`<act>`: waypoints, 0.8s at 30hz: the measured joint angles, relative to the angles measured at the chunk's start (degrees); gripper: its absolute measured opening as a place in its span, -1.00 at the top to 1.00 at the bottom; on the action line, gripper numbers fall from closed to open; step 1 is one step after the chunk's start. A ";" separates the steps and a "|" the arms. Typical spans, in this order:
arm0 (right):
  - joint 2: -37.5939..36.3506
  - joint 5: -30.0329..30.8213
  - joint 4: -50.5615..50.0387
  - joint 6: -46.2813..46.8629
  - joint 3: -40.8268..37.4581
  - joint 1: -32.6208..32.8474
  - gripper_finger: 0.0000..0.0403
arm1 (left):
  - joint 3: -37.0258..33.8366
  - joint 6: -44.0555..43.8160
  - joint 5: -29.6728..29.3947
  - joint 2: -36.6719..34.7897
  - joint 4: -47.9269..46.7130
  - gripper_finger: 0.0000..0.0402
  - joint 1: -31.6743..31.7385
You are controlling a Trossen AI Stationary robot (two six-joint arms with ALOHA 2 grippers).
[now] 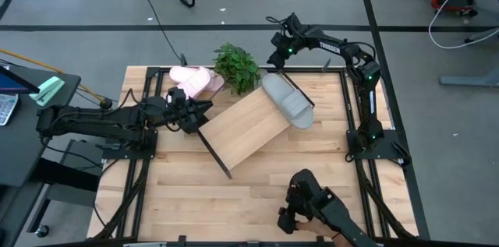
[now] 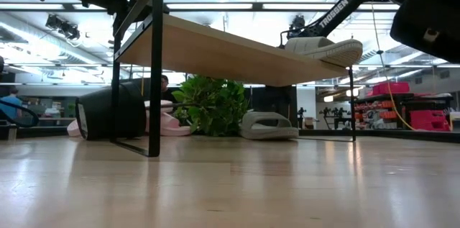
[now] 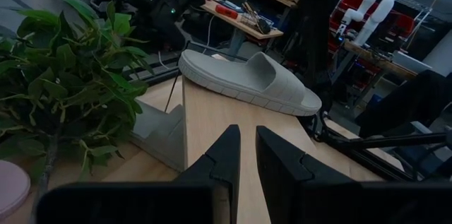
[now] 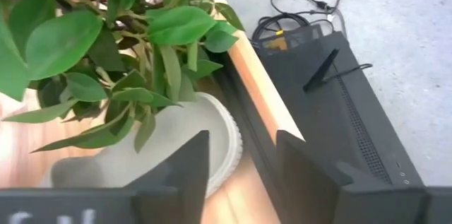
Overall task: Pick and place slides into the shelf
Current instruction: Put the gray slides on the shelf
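The shelf (image 1: pixel 245 126), a slanted light-wood board on a thin black frame, stands mid-table. One grey slide (image 1: pixel 287 99) lies sole down on its right end, also in the low view (image 2: pixel 323 47). A second grey slide (image 2: pixel 269 124) rests on the table under the board. Two pink slides (image 1: pixel 195 82) lie side by side near the far edge. My right gripper (image 4: pixel 240 153) hangs open just above the second grey slide, beside the plant. My left gripper (image 1: pixel 201 116) is at the shelf's left end, fingers almost together. My left gripper meets the shelf at the far corner of its left end (image 1: pixel 204 121), coming in nearly level from the table's left. Its fingers (image 3: pixel 229 157) stand a narrow slit apart and hide what is between them. The shelf stands on its legs on the table.
A green leafy plant (image 1: pixel 236 66) lies at the far edge between the pink slides and the shelf. A dark arm-like device (image 1: pixel 312 208) sits over the near edge at the right. Bare tabletop (image 1: pixel 187 200) stretches along the near left.
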 joint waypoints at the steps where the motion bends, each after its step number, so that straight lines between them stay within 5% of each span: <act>1: 0.00 0.23 -0.12 -0.31 0.00 0.00 0.07 | 0.00 0.02 0.00 -0.01 0.00 0.74 0.00; 7: 0.00 0.31 -0.67 -1.92 0.00 0.07 -0.11 | 0.00 0.02 0.00 0.00 0.00 0.74 0.02; 24: 0.08 -0.08 -5.57 -4.52 0.00 1.23 -0.03 | 0.00 0.04 0.00 -0.01 0.00 0.72 0.00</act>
